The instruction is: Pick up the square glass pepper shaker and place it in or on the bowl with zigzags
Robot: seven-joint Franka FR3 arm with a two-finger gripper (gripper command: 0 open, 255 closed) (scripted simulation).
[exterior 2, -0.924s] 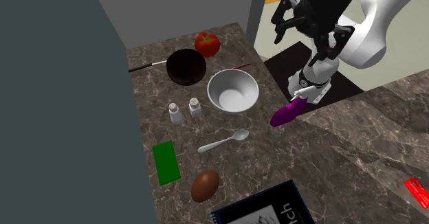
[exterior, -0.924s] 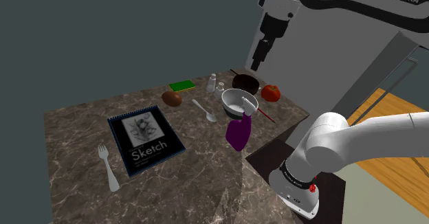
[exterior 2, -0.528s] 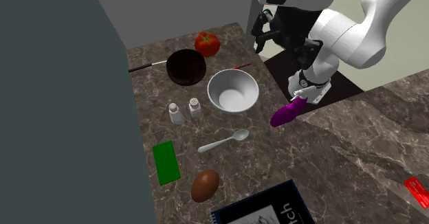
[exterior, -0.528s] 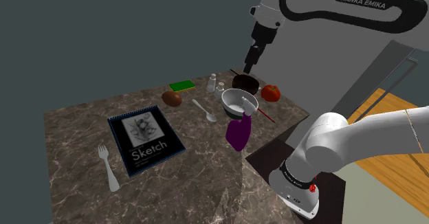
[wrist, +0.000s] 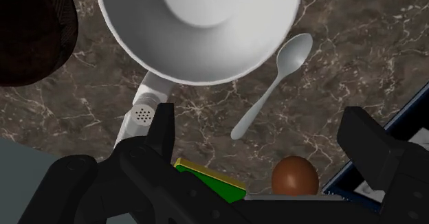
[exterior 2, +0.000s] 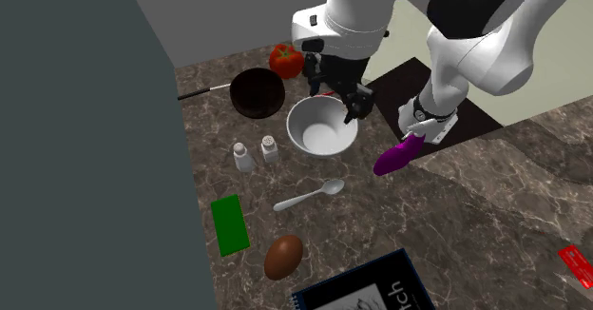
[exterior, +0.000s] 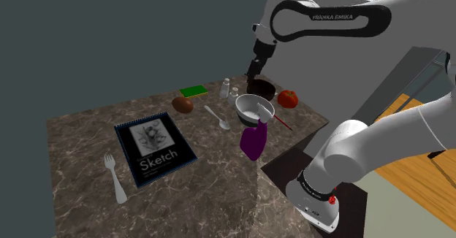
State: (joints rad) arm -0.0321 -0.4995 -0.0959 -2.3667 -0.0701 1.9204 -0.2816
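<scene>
second exterior view, on the veined, marble-patterned counter (exterior 2: 428, 232): a round dark bowl (exterior 2: 258, 92) sits at 11 o'clock of the smooth, round white bowl (exterior 2: 318, 142). the pepper shaker (exterior 2: 270, 147), small, with a pale body and grey cap, stands upright at 9 o'clock of the white bowl, just beside its rim. the black gripper (exterior 2: 334, 99) hovers over the white bowl, jaws spread wide and holding nothing.

Two bits of writing can be made out. The sketchbook (exterior: 155, 147), lying just beside the fork (exterior: 115, 177), has "Sketch" in pale letters across its dark cover, under a drawing. The arm (exterior: 332, 15), high up and well away from the fork, carries "FRANKA EMIKA" on a dark band.
</scene>
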